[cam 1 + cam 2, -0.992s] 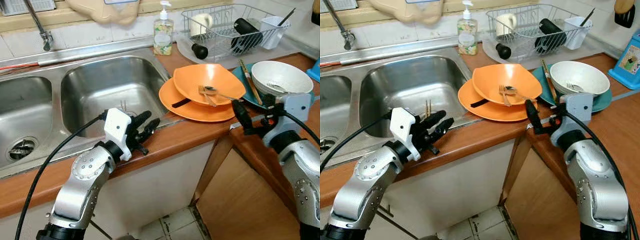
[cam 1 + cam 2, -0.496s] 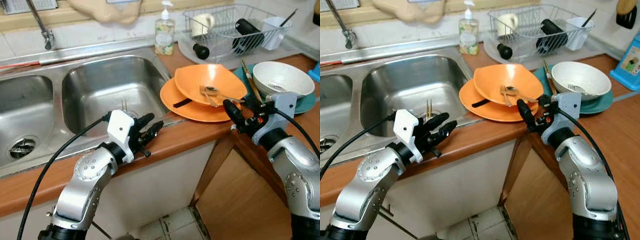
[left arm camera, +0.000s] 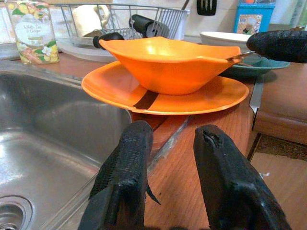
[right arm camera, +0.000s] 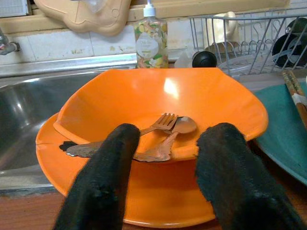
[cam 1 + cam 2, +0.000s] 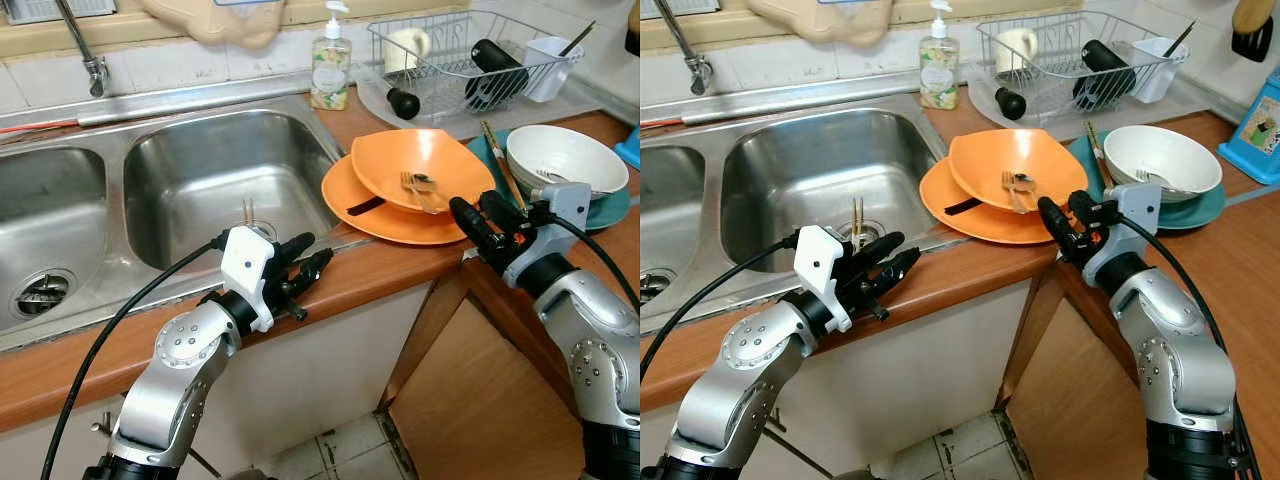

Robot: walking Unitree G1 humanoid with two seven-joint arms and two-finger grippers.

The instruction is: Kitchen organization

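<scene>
Right gripper [image 5: 478, 213], at centre right, is open and empty, just short of the orange bowl [image 5: 440, 165] holding a fork [image 4: 160, 121] and spoon [image 4: 178, 127]. Left gripper [image 5: 305, 262], at lower centre over the counter edge [image 5: 370, 270], is likewise open and empty.

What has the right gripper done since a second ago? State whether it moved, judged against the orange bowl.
Yes. The right gripper has come in from the white bowl side toward the orange bowl, fingers open at its near rim.

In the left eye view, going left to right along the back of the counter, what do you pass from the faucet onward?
Faucet → soap bottle → white mug in the dish rack → black bottle → white cutlery holder.
</scene>
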